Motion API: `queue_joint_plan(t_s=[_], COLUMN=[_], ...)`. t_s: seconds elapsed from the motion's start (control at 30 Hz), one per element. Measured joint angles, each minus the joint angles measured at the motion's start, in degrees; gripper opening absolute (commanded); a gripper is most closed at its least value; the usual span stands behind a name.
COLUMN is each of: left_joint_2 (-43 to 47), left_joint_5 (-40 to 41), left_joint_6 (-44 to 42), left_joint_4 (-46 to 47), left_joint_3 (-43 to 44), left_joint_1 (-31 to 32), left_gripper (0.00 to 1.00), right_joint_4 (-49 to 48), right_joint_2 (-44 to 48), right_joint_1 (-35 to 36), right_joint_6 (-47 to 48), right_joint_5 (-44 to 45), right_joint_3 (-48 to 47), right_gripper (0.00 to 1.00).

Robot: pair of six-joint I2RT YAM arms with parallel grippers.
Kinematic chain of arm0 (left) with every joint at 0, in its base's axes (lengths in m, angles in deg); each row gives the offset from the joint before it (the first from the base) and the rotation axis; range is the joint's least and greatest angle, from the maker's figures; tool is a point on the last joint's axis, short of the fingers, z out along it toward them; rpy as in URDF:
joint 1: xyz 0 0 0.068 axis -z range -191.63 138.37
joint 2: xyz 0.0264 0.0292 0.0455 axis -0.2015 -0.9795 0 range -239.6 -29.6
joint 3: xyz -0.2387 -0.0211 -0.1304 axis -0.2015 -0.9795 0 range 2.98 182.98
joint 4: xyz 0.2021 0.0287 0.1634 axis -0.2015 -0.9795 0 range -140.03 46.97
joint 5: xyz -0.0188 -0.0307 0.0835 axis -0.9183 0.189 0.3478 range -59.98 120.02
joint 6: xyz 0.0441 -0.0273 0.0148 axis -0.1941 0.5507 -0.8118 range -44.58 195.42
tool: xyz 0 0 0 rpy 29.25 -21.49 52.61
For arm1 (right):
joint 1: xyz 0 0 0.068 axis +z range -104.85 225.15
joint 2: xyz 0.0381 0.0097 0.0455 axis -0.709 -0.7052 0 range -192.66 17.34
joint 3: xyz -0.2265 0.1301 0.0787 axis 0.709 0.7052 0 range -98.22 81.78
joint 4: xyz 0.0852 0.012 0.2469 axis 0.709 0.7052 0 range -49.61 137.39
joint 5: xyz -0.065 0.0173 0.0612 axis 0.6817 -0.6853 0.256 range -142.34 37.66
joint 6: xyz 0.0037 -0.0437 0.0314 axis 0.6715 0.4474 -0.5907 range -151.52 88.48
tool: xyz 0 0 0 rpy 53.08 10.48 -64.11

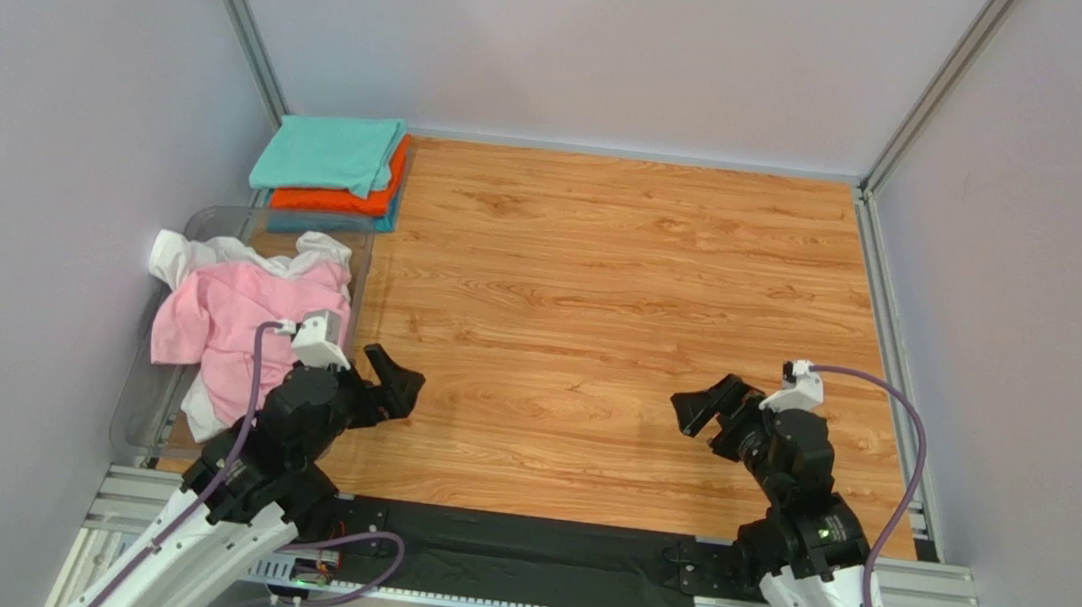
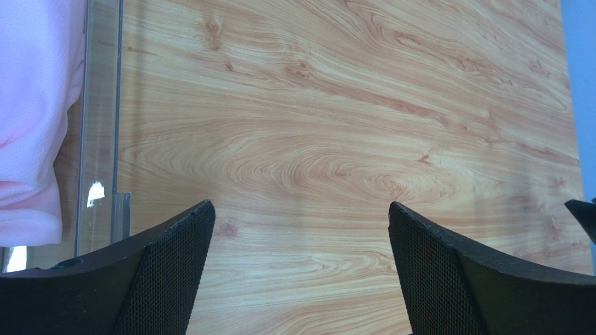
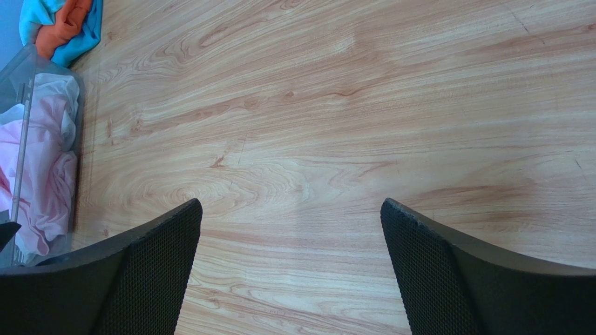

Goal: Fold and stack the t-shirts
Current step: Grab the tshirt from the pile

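The crumpled light pink t-shirt (image 1: 222,308) lies on a white t-shirt (image 1: 175,255) in the clear bin (image 1: 228,218) at the tabletop's (image 1: 625,282) left edge, its heap running near-to-far. It is just left of the left tool (image 1: 399,379), whose jaws stand wide and empty. The right tool (image 1: 695,407), equally wide and empty, sits well apart to the right, so the left arm looks better placed to reach.
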Motion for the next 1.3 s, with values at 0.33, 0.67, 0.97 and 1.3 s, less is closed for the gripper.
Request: queue_joint_plan(t_s=[0.33,0.67,0.97,1.3], left_joint_2=[-12.0,-35.3,-42.8,-48.8], left_joint_5=[-0.7,2.1,7.6,7.6], left_joint_6=[-2.2,-5.8,-4.4,-4.5], left_joint_4=[2.6,2.4,-2.5,8.1], left_joint_3=[3.4,24.0,25.8,15.8], left_joint_1=[0.0,-9.0,-28.2,-33.1], left_gripper=[1.0,1.0,1.0,0.88], right_joint_4=[0.0,0.0,-0.3,-0.5], right_joint_2=[0.0,0.0,-2.2,-5.7], right_joint_1=[0.0,0.0,0.0,0.0], right_joint_6=[-0.1,-0.1,-0.1,-0.1], right_joint_5=[0.2,0.2,0.2,0.2], right_joint_3=[0.0,0.0,0.0,0.0], right_gripper=[1.0,1.0,1.0,1.0])
